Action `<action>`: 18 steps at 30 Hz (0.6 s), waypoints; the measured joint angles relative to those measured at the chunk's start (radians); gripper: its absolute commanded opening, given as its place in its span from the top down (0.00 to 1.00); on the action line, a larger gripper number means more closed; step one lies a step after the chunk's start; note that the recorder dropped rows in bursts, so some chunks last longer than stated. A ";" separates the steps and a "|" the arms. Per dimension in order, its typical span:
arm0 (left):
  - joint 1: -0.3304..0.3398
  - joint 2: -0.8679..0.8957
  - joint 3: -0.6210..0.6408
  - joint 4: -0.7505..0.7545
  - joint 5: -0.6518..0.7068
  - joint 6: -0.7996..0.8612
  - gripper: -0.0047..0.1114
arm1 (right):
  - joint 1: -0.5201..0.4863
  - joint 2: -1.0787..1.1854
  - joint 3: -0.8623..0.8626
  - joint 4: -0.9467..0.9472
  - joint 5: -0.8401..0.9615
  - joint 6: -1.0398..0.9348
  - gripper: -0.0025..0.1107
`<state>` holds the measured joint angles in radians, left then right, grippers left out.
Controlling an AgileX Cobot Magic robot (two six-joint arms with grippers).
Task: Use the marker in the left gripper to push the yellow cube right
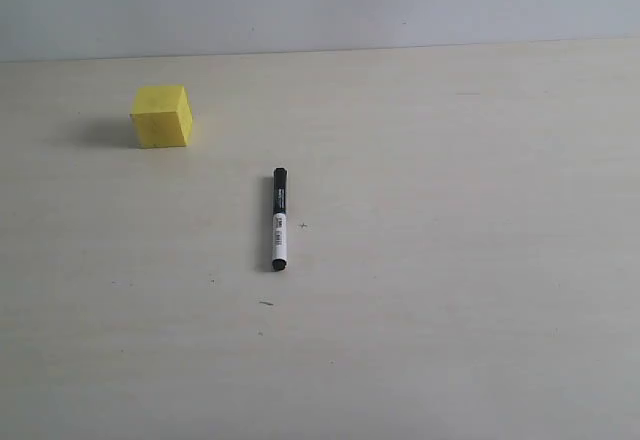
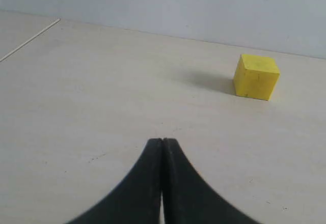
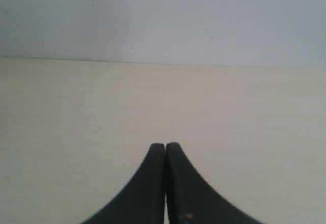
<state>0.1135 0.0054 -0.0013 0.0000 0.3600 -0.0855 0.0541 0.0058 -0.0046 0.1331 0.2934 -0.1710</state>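
Left gripper (image 2: 162,142) pressed fully closed, nothing in it. Marker (image 1: 279,219) lies loose on the table (image 1: 480,260), right of the yellow cube (image 1: 161,116) and well apart from it. Risk: the slim barrel could roll from a shallow pinch, or twist off-line once it meets the cube.

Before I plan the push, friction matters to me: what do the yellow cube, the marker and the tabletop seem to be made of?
The yellow cube looks like foam or soft plastic: matte faces, no glare. The marker is likely plastic: smooth white barrel with print, black cap. The tabletop may be pale wood-look laminate: faint grain, low sheen.
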 measured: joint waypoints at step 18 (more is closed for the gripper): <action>0.000 0.000 0.001 0.012 -0.007 0.015 0.96 | 0.000 0.000 0.000 0.000 0.000 0.000 0.98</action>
<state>0.1135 0.0054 0.0000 0.0122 0.3532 -0.0704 0.0541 0.0058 -0.0046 0.1331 0.2934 -0.1710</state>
